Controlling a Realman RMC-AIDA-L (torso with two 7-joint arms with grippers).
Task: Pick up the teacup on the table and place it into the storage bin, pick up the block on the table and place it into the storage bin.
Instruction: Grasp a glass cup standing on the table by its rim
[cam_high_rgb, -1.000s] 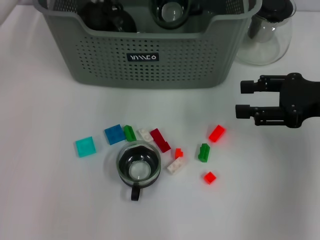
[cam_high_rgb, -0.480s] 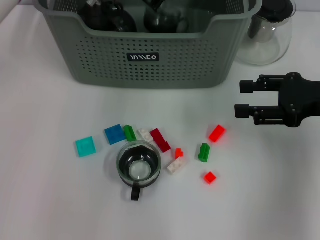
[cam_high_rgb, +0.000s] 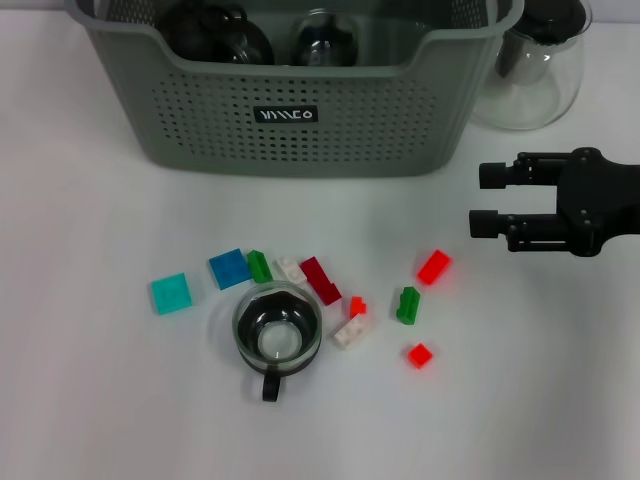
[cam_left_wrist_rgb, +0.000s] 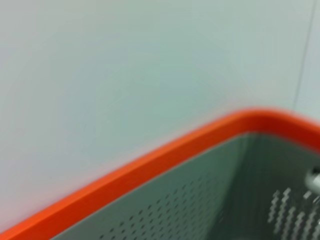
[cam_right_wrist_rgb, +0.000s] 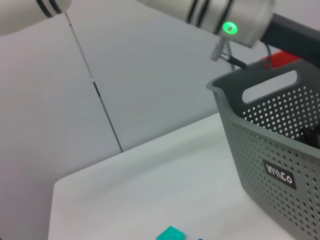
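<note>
The teacup (cam_high_rgb: 278, 335), clear glass with a black handle, stands on the white table among loose blocks. A blue block (cam_high_rgb: 229, 268), a green block (cam_high_rgb: 260, 265) and a dark red block (cam_high_rgb: 321, 280) lie close behind it. A cyan block (cam_high_rgb: 171, 293) lies to its left. The grey-green storage bin (cam_high_rgb: 300, 115) stands at the back and holds glass items. My right gripper (cam_high_rgb: 485, 198) hovers open and empty at the right, above and beyond a red block (cam_high_rgb: 434, 267). My left arm (cam_right_wrist_rgb: 235, 20) reaches over the storage bin (cam_right_wrist_rgb: 270, 150); its gripper is hidden.
A clear glass carafe (cam_high_rgb: 535, 65) stands right of the bin. More blocks lie right of the cup: white (cam_high_rgb: 350, 332), green (cam_high_rgb: 407, 305), small red (cam_high_rgb: 419, 354). An orange rim (cam_left_wrist_rgb: 150, 167) over a grey perforated wall crosses the lower part of the left wrist view.
The glass items inside the bin have shifted; the round one in the middle moved left and settled. The right gripper, teacup and blocks on the table have not moved.
</note>
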